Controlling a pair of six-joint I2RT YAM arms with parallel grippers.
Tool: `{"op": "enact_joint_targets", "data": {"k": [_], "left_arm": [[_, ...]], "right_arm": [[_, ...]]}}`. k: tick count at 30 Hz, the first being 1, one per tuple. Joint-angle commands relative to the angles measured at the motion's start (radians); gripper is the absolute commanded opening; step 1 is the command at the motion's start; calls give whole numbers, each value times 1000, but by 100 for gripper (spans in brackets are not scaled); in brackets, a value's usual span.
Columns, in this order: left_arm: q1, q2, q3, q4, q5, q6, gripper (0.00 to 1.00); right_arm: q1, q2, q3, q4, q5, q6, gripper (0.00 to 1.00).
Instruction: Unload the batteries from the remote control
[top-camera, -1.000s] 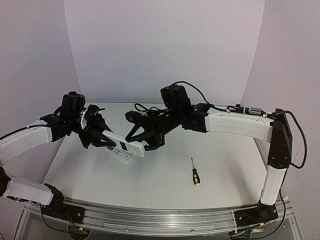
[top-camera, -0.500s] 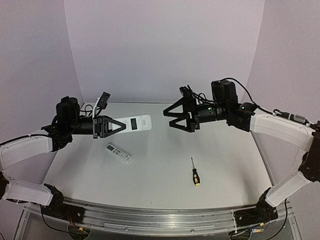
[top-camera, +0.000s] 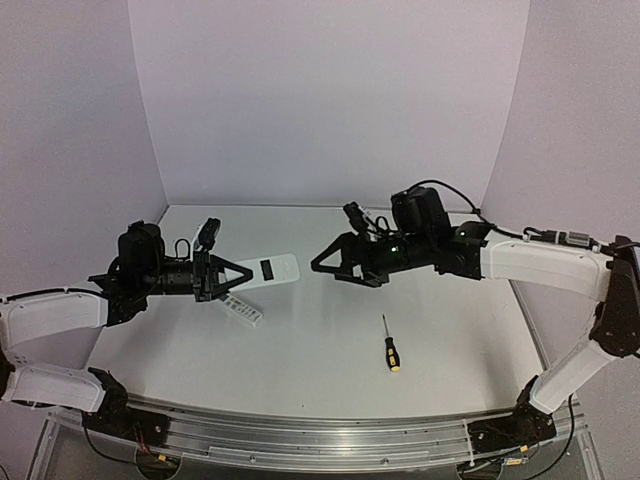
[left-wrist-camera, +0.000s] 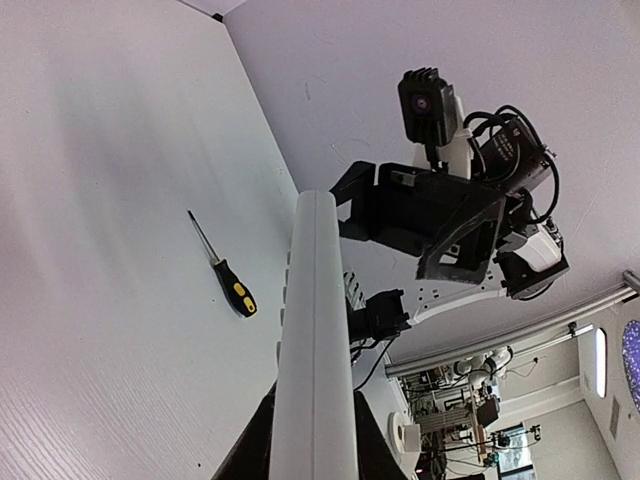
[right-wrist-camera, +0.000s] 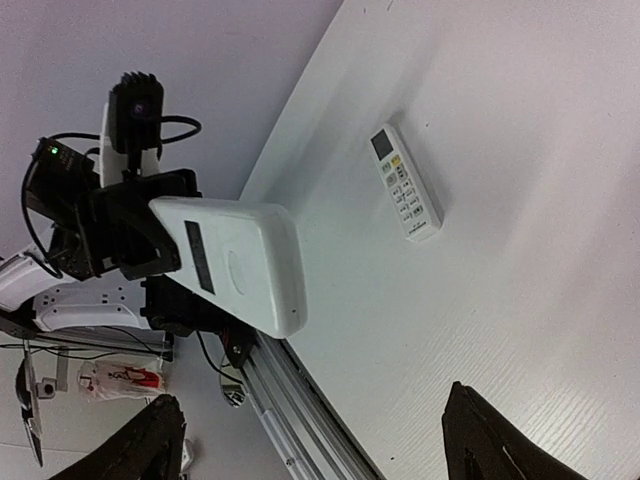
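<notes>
1. The bench (top-camera: 330, 345) was matte white; its fine grain showed only in the wrist views.
2. The right tool (top-camera: 325, 272) had its black jaws spread wide and empty, facing the remote but apart from it.
3. The left tool (top-camera: 245, 275) was narrow, clamping the remote (top-camera: 275, 269), a smooth white slab held in the air. It was edge-on in the left wrist view.
4. A second remote (top-camera: 240, 309) lay flat on the bench; its keypad was clear only from the right wrist.
5. The screwdriver (top-camera: 389, 345) had a thin shaft and a black-yellow handle.
6. The batteries were hidden in every view.

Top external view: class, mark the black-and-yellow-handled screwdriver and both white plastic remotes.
Black-and-yellow-handled screwdriver (top-camera: 392, 355): top external view, handle.
Raised white plastic remote (top-camera: 267, 269): top external view, dark strip.
Flat-lying white plastic remote (top-camera: 245, 311): top external view, button face.
</notes>
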Motion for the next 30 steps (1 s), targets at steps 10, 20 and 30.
{"op": "enact_joint_targets", "data": {"k": [10,20,30], "left_arm": [[-24,-7,-15,116,-5,-45,0],[-30,-4,-22,156,15,-51,0],[-31,-25,-22,163,46,-35,0]], "right_arm": [[60,181,168,92,-47,41,74],[60,218,186,120,-84,68,28],[60,161,119,116,-1,59,14]]}}
